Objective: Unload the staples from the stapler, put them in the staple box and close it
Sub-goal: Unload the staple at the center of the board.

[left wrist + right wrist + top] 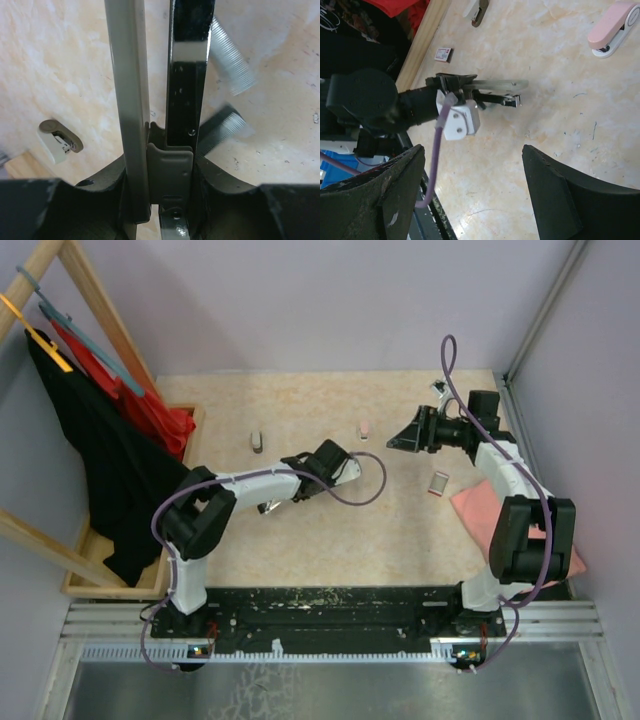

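**Top external view.** The left tool (348,456) is at frame centre, over the surface (400,540). The right tool (400,437) is right of centre and points toward it, with a gap between the two. The staples cannot be resolved at this scale.

**Left wrist view.** The left tool is clamped on the stapler (187,75), which is hinged open. Its grey top arm and its black, chrome-faced magazine run side by side up the centre of the frame. The staples (231,62) appear in the upper right, just beside the magazine, as one short, dull silver-grey strip. The strip is finely ribbed across its width, tilted and blurred. A dark streak of similar shape lies below it. Whether the strip touches the surface cannot be told. A pale mini stapler (59,141) lies at lower left.

**Right wrist view.** The right tool's fingers (375,200) stand wide apart with nothing between them. The open stapler is at frame centre. A pink stapler (615,25) lies at upper right and a red-and-white box (443,53) at upper left.
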Motion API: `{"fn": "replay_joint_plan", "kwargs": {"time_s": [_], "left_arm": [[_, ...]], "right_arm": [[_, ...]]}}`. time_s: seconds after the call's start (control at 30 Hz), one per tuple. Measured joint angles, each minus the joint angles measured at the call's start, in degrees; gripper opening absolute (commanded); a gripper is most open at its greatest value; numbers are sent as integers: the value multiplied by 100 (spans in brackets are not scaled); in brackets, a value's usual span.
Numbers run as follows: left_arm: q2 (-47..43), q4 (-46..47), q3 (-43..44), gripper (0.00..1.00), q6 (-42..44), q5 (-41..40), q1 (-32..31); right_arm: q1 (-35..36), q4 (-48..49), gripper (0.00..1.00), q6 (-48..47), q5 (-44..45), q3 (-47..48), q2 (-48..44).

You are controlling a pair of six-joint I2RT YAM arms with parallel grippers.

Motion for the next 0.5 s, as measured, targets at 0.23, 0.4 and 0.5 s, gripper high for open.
{"fn": "replay_joint_plan", "kwargs": {"time_s": [0.23,0.4,0.5], "left_arm": [[109,640,-549,0,573,-970,-413],[125,802,-619,0,688,-1095,-472],[125,848,-616,0,682,-1071,-466]], "right_arm": [[-39,20,79,57,-2,-2,-4],[-39,24,79,59,-4,-2,-7],[-44,33,79,59,-4,-2,-7]]}}
